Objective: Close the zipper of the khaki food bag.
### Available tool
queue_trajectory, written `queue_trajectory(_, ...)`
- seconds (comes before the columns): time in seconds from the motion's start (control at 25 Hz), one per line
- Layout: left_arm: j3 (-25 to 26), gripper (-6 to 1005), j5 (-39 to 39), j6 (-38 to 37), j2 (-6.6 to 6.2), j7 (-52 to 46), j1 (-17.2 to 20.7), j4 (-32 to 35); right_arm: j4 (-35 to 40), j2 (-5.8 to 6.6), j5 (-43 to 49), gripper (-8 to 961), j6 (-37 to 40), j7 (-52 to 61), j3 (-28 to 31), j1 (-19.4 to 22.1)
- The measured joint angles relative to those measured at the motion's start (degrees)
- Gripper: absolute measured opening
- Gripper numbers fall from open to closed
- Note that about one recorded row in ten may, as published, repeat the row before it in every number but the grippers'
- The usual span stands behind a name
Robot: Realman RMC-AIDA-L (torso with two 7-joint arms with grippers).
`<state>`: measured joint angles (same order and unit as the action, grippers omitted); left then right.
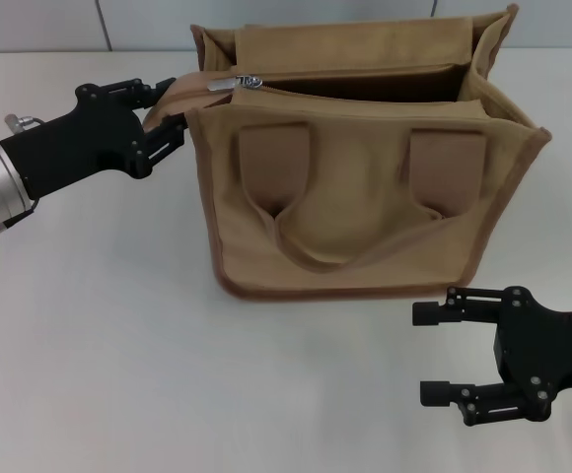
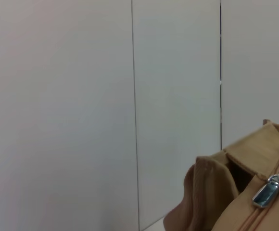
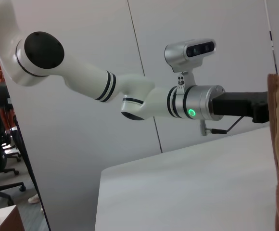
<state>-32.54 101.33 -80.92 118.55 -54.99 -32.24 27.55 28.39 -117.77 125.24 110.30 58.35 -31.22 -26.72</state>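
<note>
Khaki food bag gapes, zipper undone (interior dark); left claw is closing on its end, right claw open.

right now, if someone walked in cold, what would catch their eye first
The tan bag in the middle of the white table, its top gaping open with the silver zipper pull sitting at the bag's left end. Next, the left tool closing on the fabric at that left end, close beside the pull. The right tool waits open on the table in front of the bag's right corner.
</note>
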Motion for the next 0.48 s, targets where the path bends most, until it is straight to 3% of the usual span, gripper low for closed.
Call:
queue_trajectory(0.28,0.14,284,-0.20,-3.27,-0.14,0.03,0.12,0.12,0.12,0.09,-0.17,783,0.72,-0.11,1.22,0.00)
queue_trajectory(0.48,0.20,159,-2.49,-7.91,-0.24,-0.12,0.42,0.44,-0.09,0.18,-3.56,782,6.95,1.95,2.27,-0.29)
